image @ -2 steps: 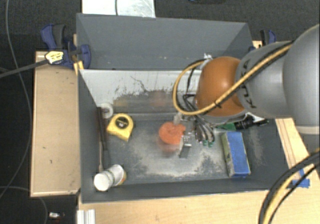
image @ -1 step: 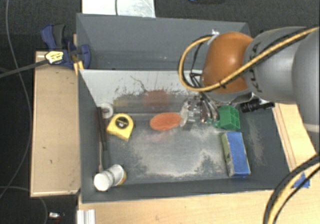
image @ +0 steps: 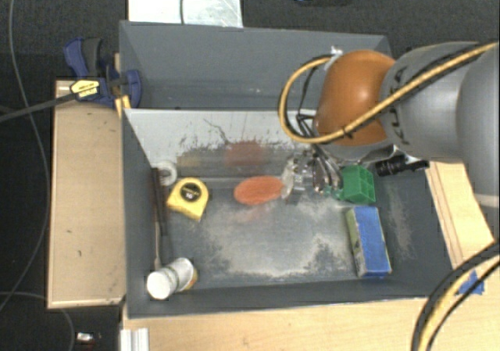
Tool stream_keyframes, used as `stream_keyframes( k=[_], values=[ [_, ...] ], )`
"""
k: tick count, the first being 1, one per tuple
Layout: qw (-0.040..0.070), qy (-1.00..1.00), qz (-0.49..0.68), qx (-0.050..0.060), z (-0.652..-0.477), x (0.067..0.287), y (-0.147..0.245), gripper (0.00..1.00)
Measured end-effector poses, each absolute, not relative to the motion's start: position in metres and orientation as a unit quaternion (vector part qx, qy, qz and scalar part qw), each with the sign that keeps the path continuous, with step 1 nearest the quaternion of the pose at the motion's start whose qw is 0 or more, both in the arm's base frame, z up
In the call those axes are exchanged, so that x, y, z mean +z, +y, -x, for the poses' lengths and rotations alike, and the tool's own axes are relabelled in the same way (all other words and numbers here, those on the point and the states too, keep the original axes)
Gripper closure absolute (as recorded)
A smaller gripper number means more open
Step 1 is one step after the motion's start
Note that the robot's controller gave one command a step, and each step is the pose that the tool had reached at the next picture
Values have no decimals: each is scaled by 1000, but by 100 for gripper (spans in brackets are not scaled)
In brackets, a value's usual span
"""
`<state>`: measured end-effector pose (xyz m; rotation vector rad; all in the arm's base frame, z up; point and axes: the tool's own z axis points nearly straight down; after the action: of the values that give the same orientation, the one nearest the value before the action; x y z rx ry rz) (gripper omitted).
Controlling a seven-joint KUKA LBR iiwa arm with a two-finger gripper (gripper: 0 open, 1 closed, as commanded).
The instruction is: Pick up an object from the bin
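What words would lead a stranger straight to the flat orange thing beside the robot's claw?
Find the grey metal bin and look at the middle of its floor, near the back wall. Right beside the gripper lies a flat orange oval, between a yellow tape measure and a green block. It alone on the floor is orange and lies flat.

Even light; pale glare on bin (image: 195, 127) back wall.
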<state>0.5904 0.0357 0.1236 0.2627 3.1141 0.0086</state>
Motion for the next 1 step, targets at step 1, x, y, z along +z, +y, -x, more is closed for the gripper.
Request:
stream_keyframes(
  k=[1],
  values=[
    [10, 998, -56, 3, -590, 90, 71, 100]
  ],
)
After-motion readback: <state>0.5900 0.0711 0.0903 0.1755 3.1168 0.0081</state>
